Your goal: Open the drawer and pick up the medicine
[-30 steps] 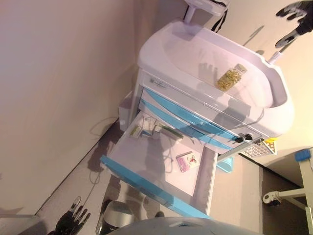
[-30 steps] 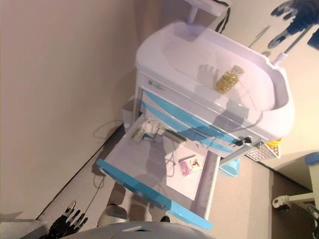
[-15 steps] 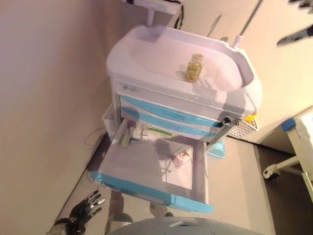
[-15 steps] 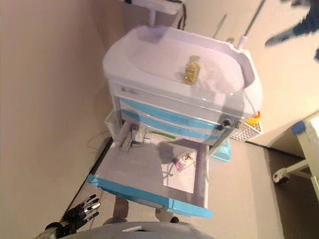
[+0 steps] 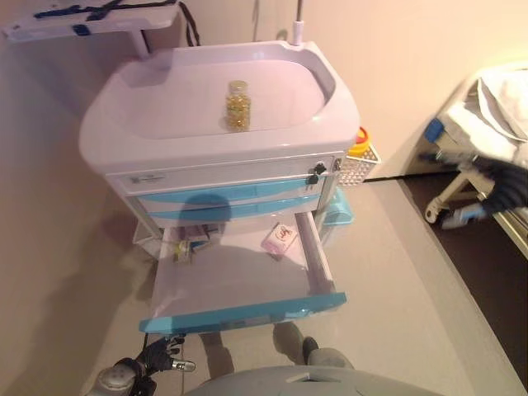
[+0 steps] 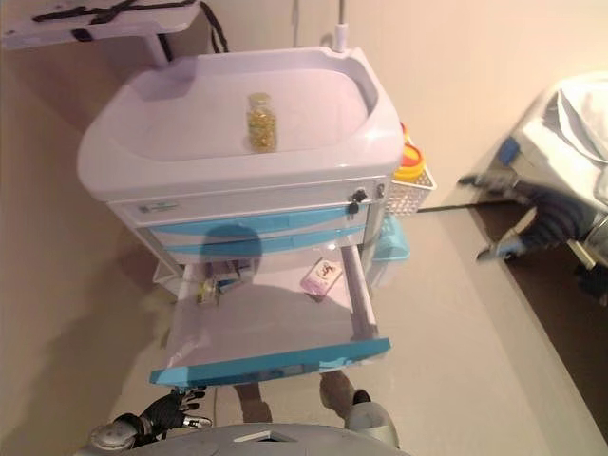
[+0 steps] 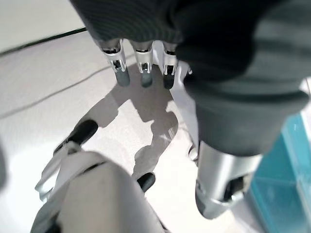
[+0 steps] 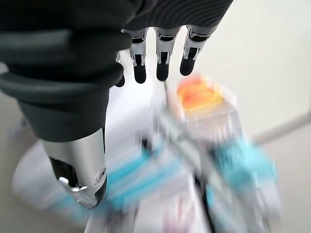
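Left eye view, cart: a white medical cart [image 5: 124,140] with blue drawer fronts fills the centre of the frame.
Left eye view, drawer: the lowest drawer [image 5: 239,313] is pulled out toward the bottom of the frame.
Left eye view, medicine: a pink medicine box [image 5: 280,240] lies in the drawer's upper right part, near its right wall; smaller packets [image 5: 188,246] lie at its upper left.
Left eye view, bottle: a bottle of yellow capsules [image 5: 238,105] stands on the cart's top, upper centre.
Left eye view, basket: a white mesh basket [image 5: 356,167] with a yellow-orange item hangs on the cart's right side.
Left eye view, left hand: the left hand [image 5: 157,360] shows at the lower left, below the drawer front, holding nothing.
Right eye view, right hand: the right hand [image 6: 532,218] is at the right edge, blurred, well apart from the cart.
Left wrist view, fingers: the left hand's fingers [image 7: 142,68] are straight and spread over the floor, empty.
Right wrist view, fingers: the right hand's fingers [image 8: 163,60] are straight and empty, the blurred cart beyond them.
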Robot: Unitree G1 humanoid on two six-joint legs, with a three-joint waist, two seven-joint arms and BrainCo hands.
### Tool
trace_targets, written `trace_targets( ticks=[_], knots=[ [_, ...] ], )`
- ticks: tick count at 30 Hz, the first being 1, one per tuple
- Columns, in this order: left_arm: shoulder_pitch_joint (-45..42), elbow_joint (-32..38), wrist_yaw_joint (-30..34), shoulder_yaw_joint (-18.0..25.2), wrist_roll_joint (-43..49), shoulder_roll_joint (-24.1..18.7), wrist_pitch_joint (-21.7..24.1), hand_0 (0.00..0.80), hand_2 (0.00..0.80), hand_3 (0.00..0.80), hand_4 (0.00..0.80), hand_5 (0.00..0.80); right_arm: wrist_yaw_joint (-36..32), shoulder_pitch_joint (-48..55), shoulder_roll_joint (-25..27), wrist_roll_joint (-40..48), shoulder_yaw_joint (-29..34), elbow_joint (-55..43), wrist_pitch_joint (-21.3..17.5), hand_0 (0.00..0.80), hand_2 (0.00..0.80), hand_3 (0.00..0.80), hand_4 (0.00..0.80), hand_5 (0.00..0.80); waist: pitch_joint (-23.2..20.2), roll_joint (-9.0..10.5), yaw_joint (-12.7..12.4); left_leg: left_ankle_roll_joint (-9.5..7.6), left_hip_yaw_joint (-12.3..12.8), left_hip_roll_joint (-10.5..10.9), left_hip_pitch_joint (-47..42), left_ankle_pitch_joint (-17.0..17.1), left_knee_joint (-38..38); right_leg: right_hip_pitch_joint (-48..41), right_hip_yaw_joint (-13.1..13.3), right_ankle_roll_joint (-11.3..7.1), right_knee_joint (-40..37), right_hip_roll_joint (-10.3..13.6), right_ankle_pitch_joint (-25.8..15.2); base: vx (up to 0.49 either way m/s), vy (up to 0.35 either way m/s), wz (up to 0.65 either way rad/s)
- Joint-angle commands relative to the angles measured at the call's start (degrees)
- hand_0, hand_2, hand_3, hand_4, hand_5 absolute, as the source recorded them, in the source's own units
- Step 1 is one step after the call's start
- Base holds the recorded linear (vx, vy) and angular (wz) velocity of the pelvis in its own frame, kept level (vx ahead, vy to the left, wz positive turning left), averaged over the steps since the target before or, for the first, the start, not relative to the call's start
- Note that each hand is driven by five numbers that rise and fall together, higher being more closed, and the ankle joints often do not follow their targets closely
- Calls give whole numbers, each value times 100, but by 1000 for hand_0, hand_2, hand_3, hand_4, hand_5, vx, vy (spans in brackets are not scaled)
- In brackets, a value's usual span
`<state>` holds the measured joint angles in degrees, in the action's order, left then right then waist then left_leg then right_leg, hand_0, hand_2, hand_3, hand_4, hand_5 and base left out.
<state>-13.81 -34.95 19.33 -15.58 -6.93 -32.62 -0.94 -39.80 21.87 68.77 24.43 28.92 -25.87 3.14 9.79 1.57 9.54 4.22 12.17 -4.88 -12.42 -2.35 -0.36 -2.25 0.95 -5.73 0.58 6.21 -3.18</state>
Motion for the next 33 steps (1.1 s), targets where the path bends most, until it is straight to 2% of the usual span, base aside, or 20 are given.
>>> trace_targets(
  ticks=[1,4,6,7,9,13,16,18,25,28,33],
  knots=[
    [795,-38,-201,-34,-33,-338,531,0,0,0,0,0,-811,-440,-133,651,-552,-38,-167,0,0,0,0,0,122,101,44,-116,-22,25,550,-309,786,167,-72,-490,688,182,371,-53,-17,-24],
    [1152,-302,-474,-213,-61,-206,671,0,0,0,0,0,-1221,-773,-417,1083,-1349,32,140,0,0,0,0,0,204,87,93,-107,16,28,628,-313,892,258,-36,-493,727,191,341,-49,-21,-19],
    [1367,-524,-559,-291,-126,-111,783,0,0,0,0,0,-1358,-1037,-653,903,-1919,328,122,0,0,0,0,0,272,75,92,-94,35,22,687,-310,977,303,-26,-494,759,201,321,-49,-20,-7],
    [1487,-628,-605,-376,-97,-50,851,0,0,0,0,0,-1450,-1172,-784,1060,-2221,450,353,0,0,0,0,0,307,59,95,-93,33,17,723,-303,1015,329,-29,-491,766,209,302,-39,-9,-5],
    [1625,-712,-679,-477,-6,-55,946,0,0,0,0,0,-1597,-1334,-952,1013,-2626,624,389,0,0,0,0,0,358,36,114,-87,41,18,798,-311,1089,399,-1,-489,795,213,302,-61,13,-5],
    [2049,-923,-740,-724,-85,-183,1087,0,0,0,0,0,-1679,-1606,-1367,1314,-3356,975,641,0,0,0,0,0,561,-31,194,-81,66,34,981,-289,1217,590,79,-489,851,227,246,-96,48,-8],
    [2369,-1122,-772,-776,-224,-291,1056,0,0,0,0,0,-1722,-1683,-1586,1369,-3673,1279,623,0,0,0,0,0,664,-51,265,-86,118,34,1063,-291,1289,686,137,-501,868,235,225,-67,36,-17],
    [2665,-1255,-774,-812,-404,-442,1106,0,0,0,0,0,-1871,-1710,-1763,1720,-3889,1579,675,0,0,0,0,0,800,-50,332,-89,173,37,1207,-318,1396,827,197,-511,871,252,205,-160,54,-16],
    [3750,-1676,-817,-889,-1204,-753,836,0,0,0,0,0,-1942,-1883,-2125,1990,-4566,2639,193,0,0,0,0,0,1334,-38,505,-72,255,27,1725,-330,1825,1292,357,-469,1006,273,102,-162,50,-18],
    [4048,-1795,-748,-917,-1209,-816,724,0,0,0,0,0,-1915,-1883,-2329,2233,-4673,2993,199,0,0,0,0,0,1416,-30,543,-68,254,68,1860,-328,1909,1363,386,-454,978,276,71,-71,22,-9],
    [4423,-1929,-698,-953,-1140,-982,458,0,0,0,0,0,-1897,-1764,-2614,2282,-4833,3665,-97,0,0,0,0,0,1524,-40,572,-69,292,97,1957,-310,1959,1384,378,-425,893,295,24,-42,15,-8]
  ],
)
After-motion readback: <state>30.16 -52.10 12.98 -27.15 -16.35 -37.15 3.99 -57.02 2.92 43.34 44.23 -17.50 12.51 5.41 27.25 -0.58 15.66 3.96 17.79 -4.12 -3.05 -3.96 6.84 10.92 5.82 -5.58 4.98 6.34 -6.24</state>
